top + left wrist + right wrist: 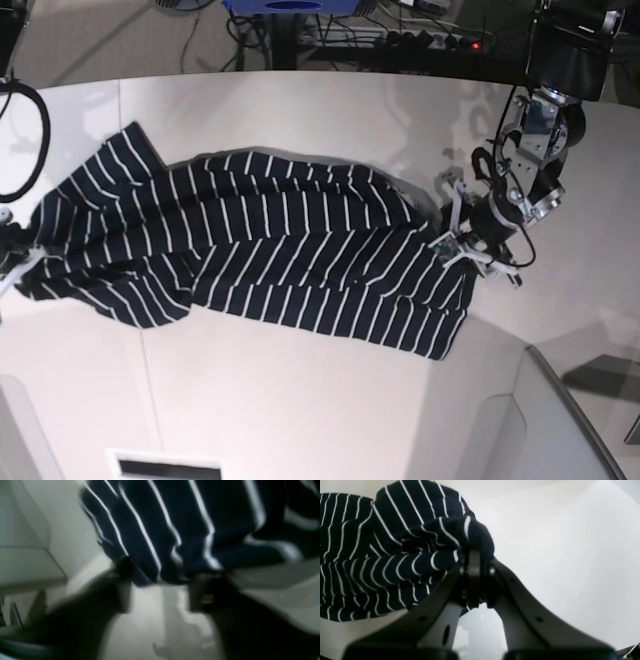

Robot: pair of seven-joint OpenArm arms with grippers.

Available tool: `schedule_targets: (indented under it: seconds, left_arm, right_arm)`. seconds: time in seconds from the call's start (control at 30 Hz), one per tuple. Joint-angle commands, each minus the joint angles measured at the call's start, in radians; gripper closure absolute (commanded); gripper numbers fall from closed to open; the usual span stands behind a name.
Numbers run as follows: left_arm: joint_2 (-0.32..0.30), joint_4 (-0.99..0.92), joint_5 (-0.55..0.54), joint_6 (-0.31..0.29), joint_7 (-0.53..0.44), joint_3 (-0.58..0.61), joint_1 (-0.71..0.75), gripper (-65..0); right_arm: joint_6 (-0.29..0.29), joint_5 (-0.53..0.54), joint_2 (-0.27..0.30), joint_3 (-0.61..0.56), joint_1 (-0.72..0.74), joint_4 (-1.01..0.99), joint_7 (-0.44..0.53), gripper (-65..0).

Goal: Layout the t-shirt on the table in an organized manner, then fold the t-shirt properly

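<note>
At the left of the base view, the right gripper is clamped shut on a bunched fold of the t-shirt, held well above the table. From there the shirt is stretched rightward across the white tabletop, rumpled and uneven. At its right end, the left gripper is set against the hem, fingers parted with cloth edge between their tips; whether the cloth is gripped cannot be told through the blur.
</note>
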Motion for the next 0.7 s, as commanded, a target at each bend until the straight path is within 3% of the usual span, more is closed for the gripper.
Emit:
schedule_targets:
  seconds: [0.0, 0.03, 0.07, 0.17, 0.37, 0.43, 0.5, 0.6, 0.67]
  left_arm:
    - [-0.018, 0.025, -0.004, 0.008, -0.013, -0.005, -0.003, -13.5]
    - [-0.024, 0.041, -0.004, 0.008, -0.013, -0.005, 0.0, -3.5]
    - [-0.026, 0.052, -0.004, 0.008, -0.013, -0.005, 0.011, 0.0]
    - [-0.07, 0.098, 0.009, 0.008, -0.012, -0.012, 0.06, 0.0]
    - [-0.156, 0.174, 0.156, 0.008, -0.009, -0.015, 0.183, 0.0]
    - [-0.19, 0.231, 0.164, 0.005, 0.042, -0.017, 0.221, 0.0]
    - [-0.219, 0.311, 0.162, -0.072, 0.115, -0.015, 0.247, 0.0]
    - [-0.225, 0.424, 0.161, -0.27, 0.208, -0.017, 0.247, 0.0]
    - [-0.225, 0.467, 0.161, -0.277, 0.267, -0.018, 0.232, 0.0]
  right_arm:
    - [-0.002, 0.0, 0.018, 0.009, 0.016, 0.014, 0.025, 0.0]
    - [-0.002, 0.0, 0.02, 0.009, 0.016, 0.014, 0.025, 0.0]
    - [-0.002, 0.0, 0.023, 0.009, 0.016, 0.014, 0.025, 0.0]
    - [-0.002, 0.0, 0.027, 0.009, 0.016, 0.014, 0.025, 0.0]
    - [-0.002, 0.0, 0.027, 0.009, 0.016, 0.014, 0.025, 0.0]
    - [-0.002, 0.0, 0.024, 0.009, 0.024, 0.014, 0.025, 0.0]
    - [-0.002, 0.0, 0.024, 0.009, 0.028, 0.013, 0.025, 0.0]
    - [-0.002, 0.0, 0.024, 0.009, 0.031, 0.013, 0.025, 0.0]
    - [-0.002, 0.0, 0.024, 0.009, 0.033, 0.013, 0.025, 0.0]
